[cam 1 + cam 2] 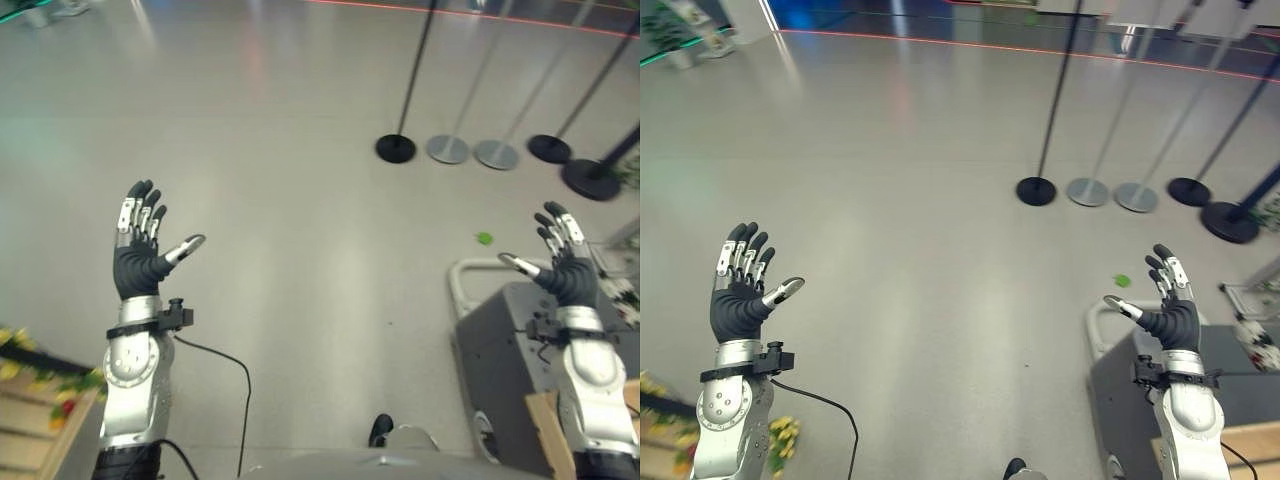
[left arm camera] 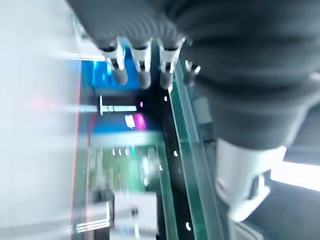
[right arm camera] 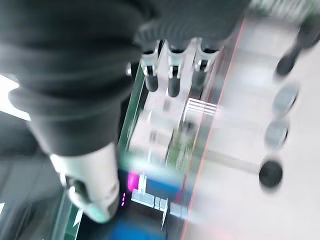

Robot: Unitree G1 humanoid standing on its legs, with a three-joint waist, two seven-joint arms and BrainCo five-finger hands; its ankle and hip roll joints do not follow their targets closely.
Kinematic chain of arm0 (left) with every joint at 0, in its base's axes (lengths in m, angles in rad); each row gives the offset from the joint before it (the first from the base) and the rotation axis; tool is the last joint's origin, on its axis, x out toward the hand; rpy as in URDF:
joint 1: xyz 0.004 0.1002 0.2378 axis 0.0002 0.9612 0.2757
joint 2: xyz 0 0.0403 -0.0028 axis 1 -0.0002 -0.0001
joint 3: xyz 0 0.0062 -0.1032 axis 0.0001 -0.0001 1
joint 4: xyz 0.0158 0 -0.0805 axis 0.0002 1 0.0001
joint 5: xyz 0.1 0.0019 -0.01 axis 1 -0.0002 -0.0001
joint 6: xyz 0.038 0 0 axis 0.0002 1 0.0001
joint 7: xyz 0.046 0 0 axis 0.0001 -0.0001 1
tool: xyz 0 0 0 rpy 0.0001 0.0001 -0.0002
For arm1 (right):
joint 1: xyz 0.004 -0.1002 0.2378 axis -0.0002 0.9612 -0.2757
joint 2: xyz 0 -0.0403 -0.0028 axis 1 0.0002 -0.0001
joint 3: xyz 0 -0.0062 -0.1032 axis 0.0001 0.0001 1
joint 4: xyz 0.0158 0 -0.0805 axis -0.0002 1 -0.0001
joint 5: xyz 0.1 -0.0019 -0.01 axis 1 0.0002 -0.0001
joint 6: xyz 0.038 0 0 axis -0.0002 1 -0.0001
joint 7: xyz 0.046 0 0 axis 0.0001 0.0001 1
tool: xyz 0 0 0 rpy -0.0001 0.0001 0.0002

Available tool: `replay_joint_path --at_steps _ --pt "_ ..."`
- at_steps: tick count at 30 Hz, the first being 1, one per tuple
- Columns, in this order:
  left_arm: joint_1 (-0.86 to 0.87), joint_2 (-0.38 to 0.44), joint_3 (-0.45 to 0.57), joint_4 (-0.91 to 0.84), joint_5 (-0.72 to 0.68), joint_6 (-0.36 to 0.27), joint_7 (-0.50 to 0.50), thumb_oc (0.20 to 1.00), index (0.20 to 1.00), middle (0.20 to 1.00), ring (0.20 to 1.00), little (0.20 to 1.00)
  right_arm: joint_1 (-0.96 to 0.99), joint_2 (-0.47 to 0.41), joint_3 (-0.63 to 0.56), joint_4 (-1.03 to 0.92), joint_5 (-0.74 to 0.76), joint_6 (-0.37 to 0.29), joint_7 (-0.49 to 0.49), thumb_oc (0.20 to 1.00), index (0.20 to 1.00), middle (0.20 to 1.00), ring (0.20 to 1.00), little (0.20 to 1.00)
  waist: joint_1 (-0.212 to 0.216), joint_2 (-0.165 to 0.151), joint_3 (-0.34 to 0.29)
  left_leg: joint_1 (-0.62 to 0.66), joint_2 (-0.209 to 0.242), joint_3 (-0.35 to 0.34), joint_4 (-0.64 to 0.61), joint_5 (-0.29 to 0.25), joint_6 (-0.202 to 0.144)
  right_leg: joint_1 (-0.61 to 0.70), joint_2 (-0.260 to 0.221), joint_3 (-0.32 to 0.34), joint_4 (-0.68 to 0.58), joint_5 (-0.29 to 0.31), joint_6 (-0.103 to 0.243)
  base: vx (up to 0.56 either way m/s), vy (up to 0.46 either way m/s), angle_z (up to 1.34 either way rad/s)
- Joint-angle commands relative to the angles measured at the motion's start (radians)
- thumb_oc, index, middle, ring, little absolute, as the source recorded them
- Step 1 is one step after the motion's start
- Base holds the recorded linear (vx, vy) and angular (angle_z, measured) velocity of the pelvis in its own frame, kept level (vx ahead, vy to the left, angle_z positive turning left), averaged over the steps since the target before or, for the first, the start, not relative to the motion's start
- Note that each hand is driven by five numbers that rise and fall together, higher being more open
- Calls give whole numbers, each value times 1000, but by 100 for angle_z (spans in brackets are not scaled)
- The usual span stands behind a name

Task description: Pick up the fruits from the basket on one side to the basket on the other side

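Observation:
My left hand [image 1: 138, 262] is raised over the bare floor on the left, fingers straight and spread, thumb out, holding nothing. My right hand [image 1: 566, 270] is raised on the right in the same way, open and empty. Its fingers [image 3: 172, 75] and the left hand's fingers [image 2: 142, 70] point straight out into the room. At the lower left edge lies a wooden crate [image 1: 25, 425] with yellow and red pieces [image 1: 66, 405] on it; I cannot tell whether they are fruits. A light wooden edge [image 1: 545, 425] shows by my right forearm.
A grey box-shaped cart [image 1: 500, 350] with a pale handle bar [image 1: 462, 280] stands at the lower right. A small green object [image 1: 485, 238] lies on the floor beyond it. Several round stanchion bases [image 1: 396, 148] with poles stand at the back right.

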Motion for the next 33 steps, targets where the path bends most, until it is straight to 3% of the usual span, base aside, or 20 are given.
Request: replay_joint_path --at_steps 1,2,3,4,5,6,7,9,10,11,12,15,17,21,24,26,29,30,31,33 --pt "-56 27 -31 -94 -19 -45 -18 1000 1000 1000 1000 1000 -103 -60 -22 -99 11 -79 -11 1000 1000 1000 1000 1000 38 -33 63 -95 -101 -280 197 -100 -20 151 59 115 -221 -14 66 30 -235 -124" --pt "-61 23 -43 -89 -23 -46 -21 1000 1000 1000 1000 1000 -107 -61 -16 -85 14 -80 -12 1000 1000 1000 1000 1000 45 -48 69 -133 -137 -318 229 -83 -2 156 66 136 -235 2 54 148 -294 -142" --pt "-71 25 -59 -75 -31 -41 -33 1000 1000 1000 1000 1000 -102 -57 -8 -83 15 -77 -2 1000 1000 1000 1000 1000 57 -58 73 -199 -201 -427 248 -82 11 167 86 208 -240 2 47 66 -149 -105" --pt "-72 26 -59 -74 -31 -42 -33 1000 1000 1000 1000 1000 -102 -56 -9 -84 15 -76 -1 1000 1000 1000 1000 1000 57 -60 71 -204 -204 -426 247 -76 14 162 83 208 -241 6 47 232 -76 -117" --pt "-69 31 -71 -67 -34 -37 -46 1000 1000 1000 1000 1000 -99 -55 8 -77 13 -76 6 1000 1000 1000 1000 1000 74 -59 74 -246 -264 -547 204 -100 30 170 100 274 -236 1 45 109 -3 -116" --pt "-69 31 -71 -67 -35 -37 -46 1000 1000 1000 1000 1000 -99 -55 7 -77 13 -76 6 1000 1000 1000 1000 1000 74 -62 72 -247 -267 -546 198 -92 32 166 96 274 -236 4 45 189 9 -126" --pt "-70 29 -75 -63 -30 -35 -48 1000 1000 1000 1000 1000 -96 -54 15 -68 7 -75 7 1000 1000 1000 1000 1000 82 -63 72 -255 -293 -610 132 -100 42 170 106 312 -236 0 48 139 30 -109" --pt "-70 23 -82 -59 -40 -37 -53 1000 1000 1000 1000 1000 -87 -51 30 -60 5 -77 13 1000 1000 1000 1000 1000 104 -58 77 -274 -333 -750 34 -48 32 182 127 378 -225 -8 49 252 58 -133" --pt "-59 23 -86 -63 -39 -39 -57 1000 1000 1000 1000 1000 -68 -50 36 -66 2 -77 26 1000 1000 1000 1000 1000 120 -54 83 -300 -377 -912 -37 22 20 190 161 465 -210 -12 46 226 59 -153" --pt "-59 23 -86 -63 -39 -39 -58 1000 1000 1000 1000 1000 -68 -50 36 -66 2 -77 26 1000 1000 1000 1000 1000 120 -54 80 -296 -376 -912 -44 18 20 192 161 466 -212 -16 45 288 139 -159" --pt "-61 28 -88 -63 -33 -40 -57 1000 1000 1000 1000 1000 -67 -54 41 -69 3 -77 36 1000 1000 1000 1000 1000 116 -50 79 -315 -399 -997 -68 46 11 200 186 540 -209 -26 46 151 80 -154" --pt "-73 29 -96 -59 -36 -41 -60 1000 1000 1000 1000 1000 -67 -57 57 -90 7 -70 65 1000 1000 1000 1000 1000 109 -56 69 -295 -424 -1001 -32 5 19 207 185 610 -196 -37 54 168 192 -164" --pt "-82 35 -109 -53 -42 -41 -71 1000 1000 1000 1000 1000 -58 -59 55 -90 12 -63 80 1000 1000 1000 1000 1000 99 -52 53 -265 -422 -960 -45 -5 36 201 176 643 -178 -37 68 200 329 -178" --pt "-91 47 -127 -54 -57 -39 -82 1000 1000 1000 1000 1000 -69 -57 70 -100 -4 -54 82 1000 1000 1000 1000 1000 73 -48 29 -202 -421 -838 -82 -46 84 154 139 665 -115 -40 119 126 320 -133" --pt "-94 55 -125 -53 -57 -44 -66 1000 1000 1000 1000 1000 -94 -52 93 -64 -3 -49 60 1000 1000 1000 1000 1000 59 -47 30 -172 -404 -714 -109 -67 99 93 107 668 -122 4 160 -22 269 -170" --pt "-89 65 -108 -53 -45 -49 -46 1000 1000 1000 1000 1000 -118 -37 120 -43 5 -44 53 1000 1000 1000 1000 1000 59 -43 42 -158 -376 -641 -110 -82 103 48 72 596 -119 26 166 -94 147 -177" --pt "-57 80 -64 -61 -19 -50 -29 1000 1000 1000 1000 1000 -136 -10 145 -16 15 -41 48 1000 1000 1000 1000 1000 90 -30 54 -139 -329 -528 -124 -86 95 45 -35 307 -142 51 154 -137 56 -177" --pt "-57 80 -63 -62 -19 -50 -29 1000 1000 1000 1000 1000 -136 -10 145 -15 15 -41 48 1000 1000 1000 1000 1000 90 -30 54 -139 -329 -528 -125 -85 95 45 -35 306 -143 52 154 -161 44 -202" --pt "-33 80 -36 -67 -12 -48 -21 1000 1000 1000 1000 1000 -147 -1 163 -8 13 -32 51 1000 1000 1000 1000 1000 114 -23 54 -125 -311 -474 -146 -78 92 51 -101 170 -149 77 157 -106 24 -124" --pt "-22 74 -21 -70 -10 -43 -23 1000 1000 1000 1000 1000 -148 4 171 3 12 -19 64 1000 1000 1000 1000 1000 124 -26 50 -110 -305 -438 -161 -80 89 90 -125 128 -141 81 166 -98 16 -118"
